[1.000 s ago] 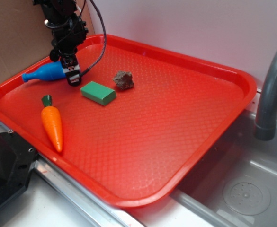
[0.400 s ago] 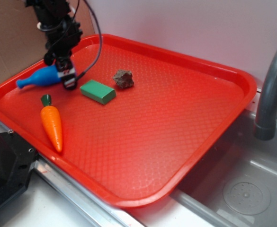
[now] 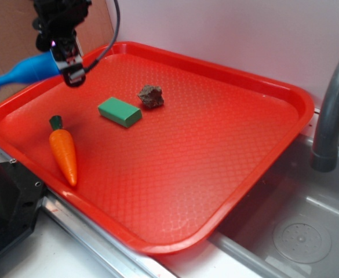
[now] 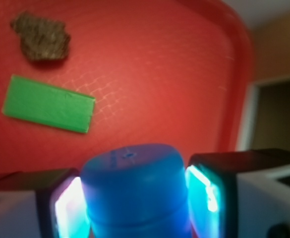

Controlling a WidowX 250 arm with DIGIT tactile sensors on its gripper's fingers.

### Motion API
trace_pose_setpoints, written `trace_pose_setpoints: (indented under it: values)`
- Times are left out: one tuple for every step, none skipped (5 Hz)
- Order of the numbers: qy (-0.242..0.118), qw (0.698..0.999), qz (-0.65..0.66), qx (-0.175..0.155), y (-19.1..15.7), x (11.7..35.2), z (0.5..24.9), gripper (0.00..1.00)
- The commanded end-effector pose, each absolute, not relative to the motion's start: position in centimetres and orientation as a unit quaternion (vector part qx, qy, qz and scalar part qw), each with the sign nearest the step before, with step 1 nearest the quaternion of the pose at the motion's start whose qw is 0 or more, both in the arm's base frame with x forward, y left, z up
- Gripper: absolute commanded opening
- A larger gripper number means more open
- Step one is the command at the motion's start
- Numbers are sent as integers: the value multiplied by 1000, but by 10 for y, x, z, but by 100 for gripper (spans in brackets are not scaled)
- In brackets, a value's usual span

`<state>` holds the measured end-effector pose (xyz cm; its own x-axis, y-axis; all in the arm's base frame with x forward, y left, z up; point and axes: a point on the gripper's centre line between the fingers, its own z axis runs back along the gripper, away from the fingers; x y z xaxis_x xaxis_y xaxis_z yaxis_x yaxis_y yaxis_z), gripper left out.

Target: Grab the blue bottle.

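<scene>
The blue bottle (image 3: 24, 70) hangs in the air above the tray's far left corner, lying sideways with its neck pointing left past the rim. My gripper (image 3: 62, 62) is shut on its thick end. In the wrist view the bottle's round base (image 4: 135, 191) fills the space between both fingers (image 4: 211, 191), which press its sides and glow blue. The red tray (image 3: 215, 156) lies well below.
On the tray lie a green block (image 3: 120, 112), a brown rock (image 3: 151, 97) and a toy carrot (image 3: 64, 152). Cardboard (image 3: 7, 35) stands behind at left. A sink (image 3: 296, 231) with a grey faucet (image 3: 331, 110) is on the right.
The gripper has risen and moved left with the blue bottle in its grasp; the bottle has left the tray floor and now hangs over the tray's left rim.
</scene>
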<state>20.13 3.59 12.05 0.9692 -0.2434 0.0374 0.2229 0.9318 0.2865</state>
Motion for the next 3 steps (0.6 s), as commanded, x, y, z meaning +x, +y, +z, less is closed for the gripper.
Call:
trace_pose_setpoints:
  values:
    - [-81,993,-12,80,9,222,231,0]
    - [-96,995,1,-3,5,222,245,0]
    - [-79,997,9,-21,-2,222,242,0]
